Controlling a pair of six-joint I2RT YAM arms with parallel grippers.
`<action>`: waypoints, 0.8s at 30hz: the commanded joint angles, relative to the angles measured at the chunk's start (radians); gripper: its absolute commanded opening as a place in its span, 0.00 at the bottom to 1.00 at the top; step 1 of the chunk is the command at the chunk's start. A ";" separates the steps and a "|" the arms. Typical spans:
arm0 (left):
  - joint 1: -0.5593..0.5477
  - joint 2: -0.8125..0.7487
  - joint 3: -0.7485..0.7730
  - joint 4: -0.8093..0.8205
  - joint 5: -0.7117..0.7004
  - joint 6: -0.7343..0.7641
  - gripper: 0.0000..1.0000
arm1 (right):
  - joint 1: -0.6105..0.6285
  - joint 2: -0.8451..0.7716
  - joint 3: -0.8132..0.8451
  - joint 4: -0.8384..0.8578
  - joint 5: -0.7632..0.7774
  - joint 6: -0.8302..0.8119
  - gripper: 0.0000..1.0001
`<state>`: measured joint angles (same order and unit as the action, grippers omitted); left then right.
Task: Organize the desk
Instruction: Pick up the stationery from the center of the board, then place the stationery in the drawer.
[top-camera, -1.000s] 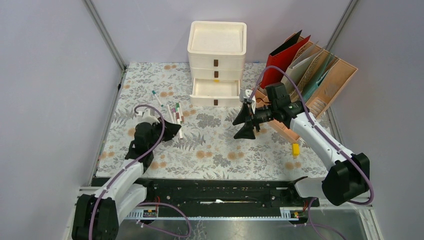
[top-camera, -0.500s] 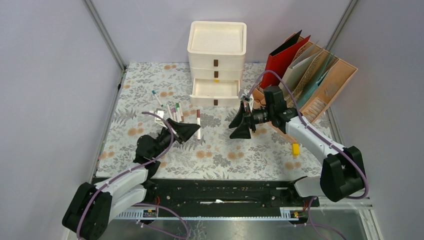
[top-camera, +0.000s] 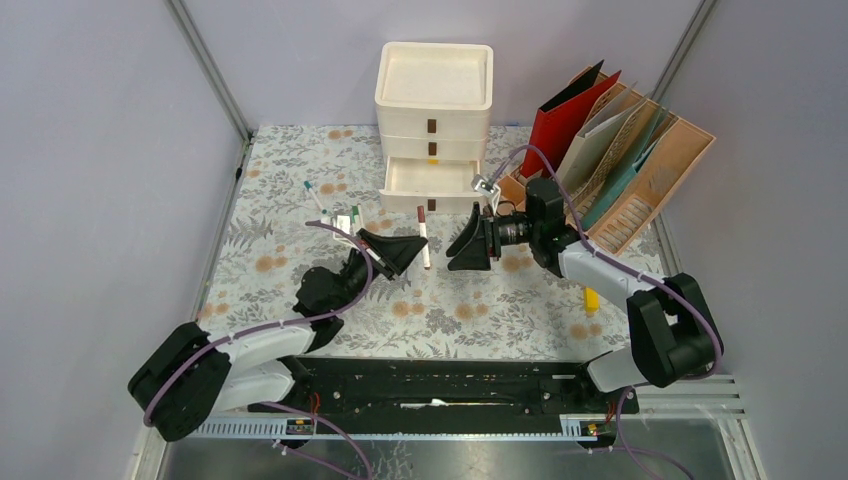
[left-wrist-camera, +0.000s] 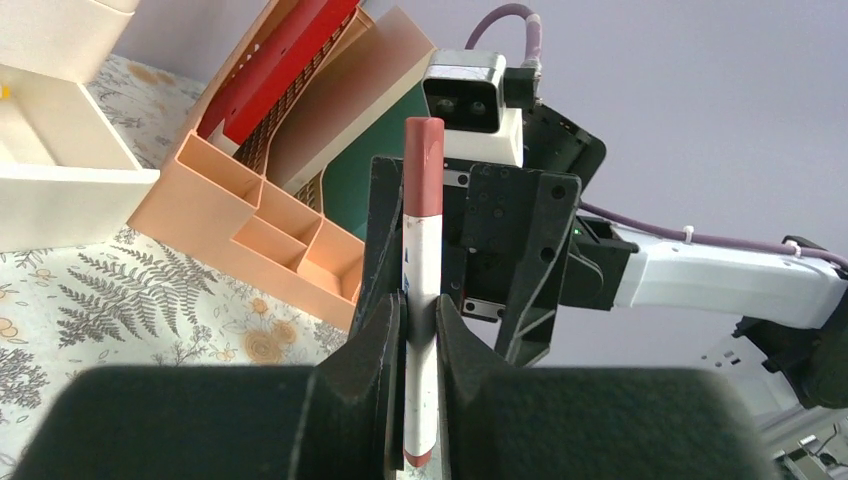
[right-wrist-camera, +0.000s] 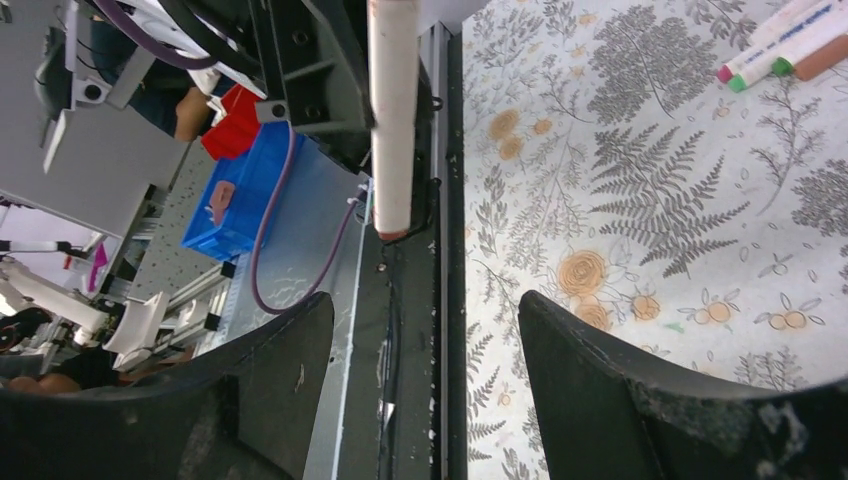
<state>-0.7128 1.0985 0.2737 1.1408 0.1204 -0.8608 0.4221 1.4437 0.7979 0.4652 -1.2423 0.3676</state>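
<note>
The desk (top-camera: 300, 190) is a fern-and-flower cloth top. My left gripper (top-camera: 408, 247) is shut on a white marker with a brown cap (top-camera: 423, 236) and holds it upright above the middle of the desk. In the left wrist view the marker (left-wrist-camera: 421, 260) is pinched between the fingers of my left gripper (left-wrist-camera: 421, 335). My right gripper (top-camera: 455, 250) stands open facing it, just right of the marker. In the right wrist view the marker (right-wrist-camera: 393, 110) hangs ahead of my right gripper (right-wrist-camera: 425, 345), outside its jaws.
A white drawer unit (top-camera: 435, 110) stands at the back with its bottom drawer (top-camera: 430, 180) pulled out. A peach file organiser (top-camera: 650, 170) with folders is at the right. Several markers (top-camera: 340, 218) lie on the left. A small yellow item (top-camera: 591, 298) lies near the right edge.
My left gripper has carried the marker up and to the right, away from the other markers. My right gripper has moved left towards it, staying open.
</note>
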 joint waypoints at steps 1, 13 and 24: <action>-0.044 0.053 0.056 0.120 -0.105 0.023 0.00 | 0.028 0.009 -0.011 0.196 0.003 0.157 0.74; -0.115 0.213 0.115 0.227 -0.117 0.010 0.00 | 0.068 0.049 -0.016 0.260 0.033 0.251 0.63; -0.123 0.212 0.111 0.236 -0.103 0.016 0.10 | 0.069 0.051 0.008 0.211 0.015 0.214 0.02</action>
<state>-0.8303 1.3258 0.3565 1.2888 0.0185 -0.8574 0.4816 1.4914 0.7803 0.6807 -1.2144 0.6113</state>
